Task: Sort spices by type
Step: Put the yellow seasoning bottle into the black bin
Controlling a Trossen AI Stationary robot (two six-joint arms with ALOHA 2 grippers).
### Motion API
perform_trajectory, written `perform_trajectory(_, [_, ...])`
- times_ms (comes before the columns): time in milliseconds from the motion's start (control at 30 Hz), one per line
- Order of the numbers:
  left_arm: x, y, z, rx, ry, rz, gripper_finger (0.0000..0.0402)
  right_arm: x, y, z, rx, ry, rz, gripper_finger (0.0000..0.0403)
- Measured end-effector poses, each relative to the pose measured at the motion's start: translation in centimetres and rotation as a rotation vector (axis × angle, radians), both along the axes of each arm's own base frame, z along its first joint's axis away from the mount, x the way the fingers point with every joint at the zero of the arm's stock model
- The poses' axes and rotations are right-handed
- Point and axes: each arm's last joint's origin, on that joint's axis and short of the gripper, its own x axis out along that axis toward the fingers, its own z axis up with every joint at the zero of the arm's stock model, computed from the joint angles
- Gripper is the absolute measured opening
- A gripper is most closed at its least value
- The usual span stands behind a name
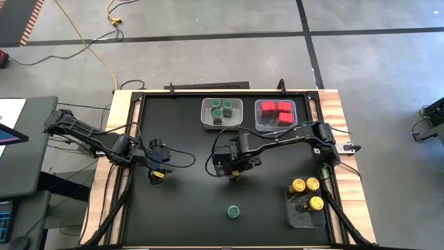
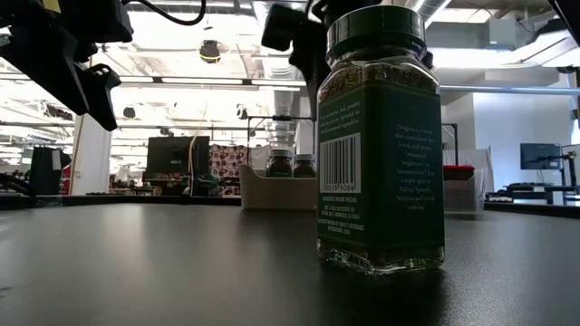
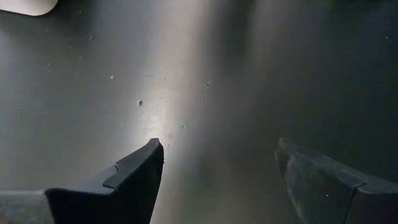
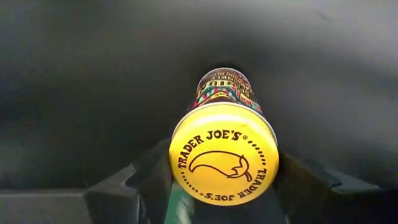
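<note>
A round jar with a glossy yellow printed lid (image 4: 224, 162) is clamped between the jaws of the right gripper (image 1: 236, 171) at the centre of the high view, above the matte black surface (image 1: 187, 208). A square-sided, green-lidded glass jar of dried herbs (image 1: 234, 211) is seen standing alone at lower centre. At centre left, the left gripper (image 1: 158, 171) is held over bare surface, its jaws parted and empty.

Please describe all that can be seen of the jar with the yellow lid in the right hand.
The yellow-lidded jar is a round, slim spice container with a glossy yellow lid printed "Trader Joe's" and a chili pepper drawing. Its label is dark with colourful print. The right hand grips it just under the lid, a finger on either side, above the black table near the middle.
</note>
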Motion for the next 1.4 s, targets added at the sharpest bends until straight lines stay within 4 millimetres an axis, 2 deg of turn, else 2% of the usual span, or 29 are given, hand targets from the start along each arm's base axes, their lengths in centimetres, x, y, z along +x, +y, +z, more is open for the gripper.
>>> perform_trajectory(267, [0.1,0.0,0.1,-0.004,-0.011,0.000,0.0297,-1.2,2.4,-0.1,-0.016,0.002,0.624,0.0257])
perform_trajectory(400, [0.2,-0.1,0.1,-0.009,-0.025,0.000,0.0297,-3.0,4.2,-0.1,0.000,0.087,0.932,0.0257])
perform_trajectory(600, [0.2,-0.1,0.1,-0.027,-0.026,0.024,0.0297,-5.9,7.8,0.2,0.075,0.201,1.287,0.0256])
perform_trajectory(700, [0.2,-0.1,0.1,-0.067,-0.030,0.076,0.0297,-7.4,9.9,1.3,0.061,0.166,1.421,0.0256])
perform_trajectory(867, [0.2,-0.1,0.1,-0.146,-0.037,0.177,0.0297,-10.4,12.6,4.1,-0.036,0.092,1.483,0.0256])
perform_trajectory(1000, [0.2,-0.1,0.1,-0.169,-0.042,0.211,0.0297,-13.6,13.7,7.2,-0.192,0.008,1.484,0.0256])
perform_trajectory(1167, [0.2,0.0,0.1,-0.172,-0.045,0.227,0.0297,-17.5,14.7,9.8,-0.199,-0.068,1.538,0.0255])
perform_trajectory(1300, [0.2,0.0,0.1,-0.185,-0.047,0.244,0.0297,-19.8,15.5,11.0,-0.207,-0.125,1.600,0.0255])
perform_trajectory(1400, [0.2,0.0,0.1,-0.188,-0.047,0.248,0.0297,-20.6,16.0,11.2,-0.231,-0.134,1.588,0.0255])
